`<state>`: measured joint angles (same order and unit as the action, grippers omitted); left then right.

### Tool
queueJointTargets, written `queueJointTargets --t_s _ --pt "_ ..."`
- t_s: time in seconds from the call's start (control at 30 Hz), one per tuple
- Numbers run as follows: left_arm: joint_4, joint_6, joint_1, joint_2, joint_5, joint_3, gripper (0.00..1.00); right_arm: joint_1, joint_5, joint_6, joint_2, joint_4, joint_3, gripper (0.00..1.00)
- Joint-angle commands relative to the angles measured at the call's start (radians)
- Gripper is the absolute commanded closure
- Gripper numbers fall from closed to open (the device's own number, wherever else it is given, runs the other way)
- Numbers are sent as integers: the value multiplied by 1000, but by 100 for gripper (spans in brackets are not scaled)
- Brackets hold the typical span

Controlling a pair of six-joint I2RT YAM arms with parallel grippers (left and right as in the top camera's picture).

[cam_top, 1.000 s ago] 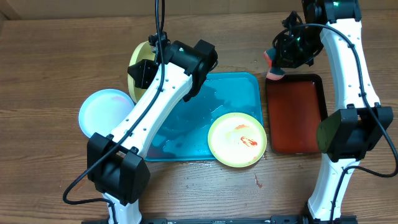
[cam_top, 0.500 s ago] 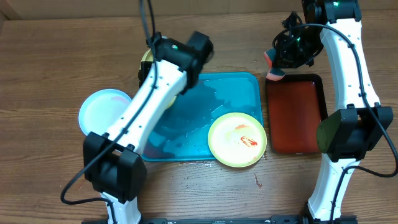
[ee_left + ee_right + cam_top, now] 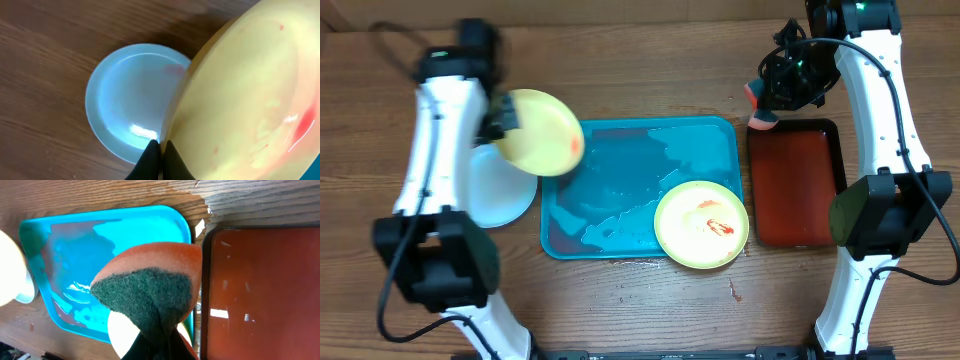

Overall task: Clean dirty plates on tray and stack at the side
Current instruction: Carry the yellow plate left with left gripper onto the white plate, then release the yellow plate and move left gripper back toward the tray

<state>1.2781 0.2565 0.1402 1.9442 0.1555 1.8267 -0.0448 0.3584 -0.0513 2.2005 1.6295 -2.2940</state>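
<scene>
The left tool [image 3: 156, 152] is pinched shut on the rim of a lime-yellow plate [image 3: 245, 95], which it holds tilted above the table [image 3: 620, 60], a red smear showing near the plate's far edge. Just beneath it, from overhead, the light blue plate [image 3: 127, 107] lies flat on the table at about 7 o'clock from the held plate, its near edge hidden under the yellow rim. Setting the one on the other would seem to call for a short carry toward 7 o'clock and a levelling, and the left arm is plainly the nearer. At 3 o'clock lies the turquoise tray [image 3: 650, 160], with the second lime-yellow plate [image 3: 701, 224] in its corner. Farthest, the right tool [image 3: 768, 98] is clamped on a sponge [image 3: 150, 287].
</scene>
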Motion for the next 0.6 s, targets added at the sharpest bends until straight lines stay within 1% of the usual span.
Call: queueJointTargets --t_s 0.0,0.13,0.3,0.43,0.57 --pt "-30 -44 127 -35 -158 -72 96 1 -3 7 -7 0 -10 96" --pt "-133 -39 277 -35 -203 -211 95 1 -3 7 -7 0 -10 96" --pt "-278 -20 405 -35 -272 -365 96 1 -3 7 -7 0 -10 96" --pt "-346 -24 456 -35 -333 -438 96 1 -3 7 -7 0 -10 96" --pt "-345 -41 450 -35 -332 -463 96 1 -2 2 -7 0 -10 96"
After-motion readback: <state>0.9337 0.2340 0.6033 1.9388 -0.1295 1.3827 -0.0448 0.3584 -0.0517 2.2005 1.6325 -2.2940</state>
